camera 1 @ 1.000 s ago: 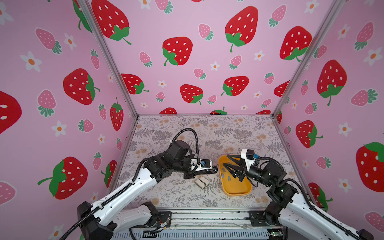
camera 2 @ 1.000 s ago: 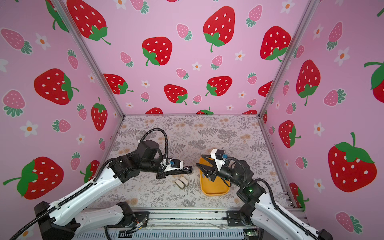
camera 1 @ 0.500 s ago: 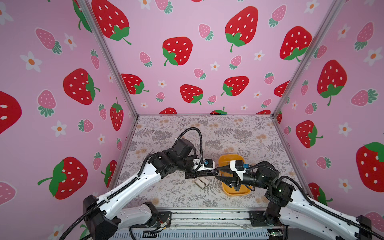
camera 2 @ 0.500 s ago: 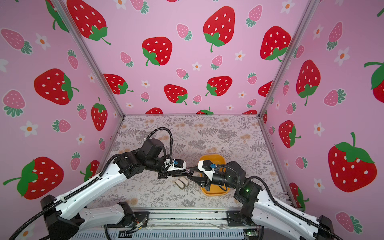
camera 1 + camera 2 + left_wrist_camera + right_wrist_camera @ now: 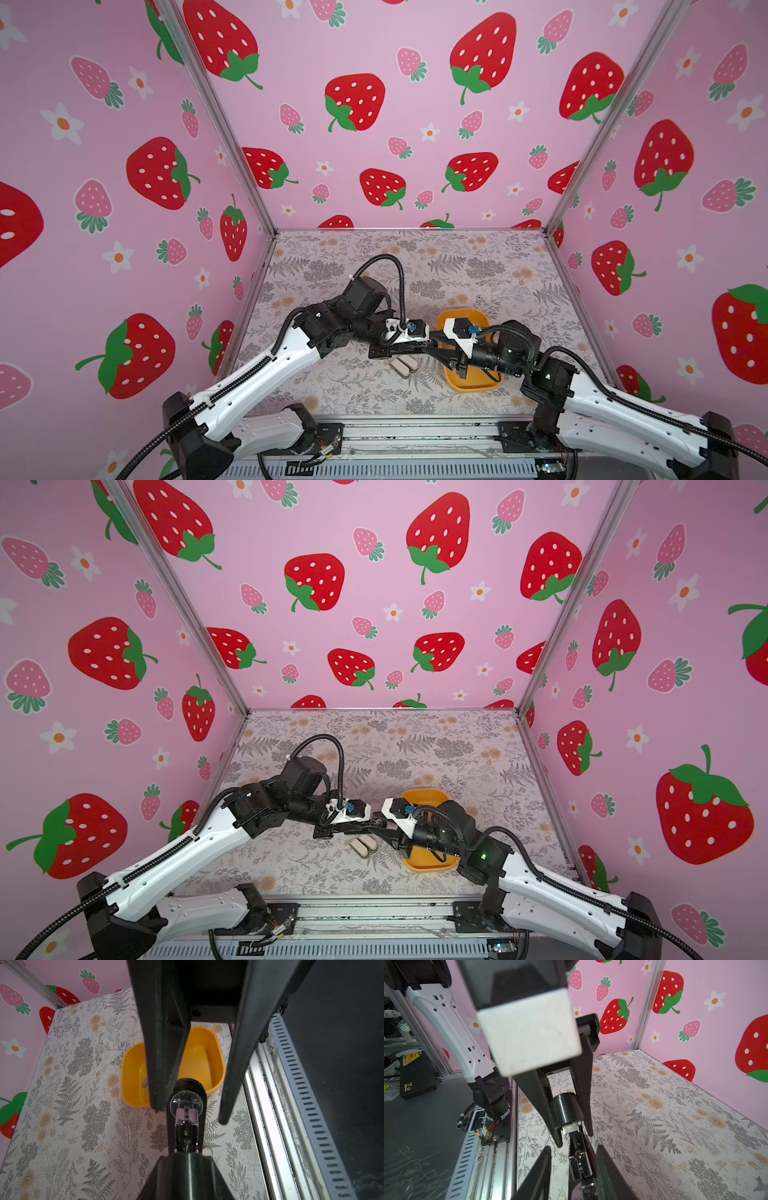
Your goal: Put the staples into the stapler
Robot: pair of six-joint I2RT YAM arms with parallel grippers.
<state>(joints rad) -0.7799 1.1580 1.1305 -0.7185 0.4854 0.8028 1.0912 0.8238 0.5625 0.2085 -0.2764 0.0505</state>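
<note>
Top views: both arms meet at lower centre of the frame above the floral desk (image 5: 478,266). The left end effector (image 5: 424,345) and the right end effector (image 5: 434,353) point tip to tip. The stapler (image 5: 376,823) shows as a thin dark bar between them, too small here to judge either grip. An orange tray (image 5: 473,388) sits just right of centre, partly under the right arm. Two small white-topped objects (image 5: 402,365) lie on the desk just left of the tray, below the meeting point. Left wrist view: the stapler runs away from the camera, clear of the desk, with its metal channel exposed and a round black end with a clear disc at the far side. The right end effector's fingers (image 5: 164,1053) straddle that far end, narrowed but not closed. One finger overlaps the stapler's edge, contact unclear, and the other stands clear of it. One grey staple strip (image 5: 144,1083) lies inside the tray, partly hidden by a finger. Right wrist view: the left end effector's fingers (image 5: 537,1105) are clamped on the stapler's black cylindrical end, holding it. The metal channel extends toward the camera between the right end effector's fingers, with a gap on each side. Whether any staples sit in the channel cannot be told.
</note>
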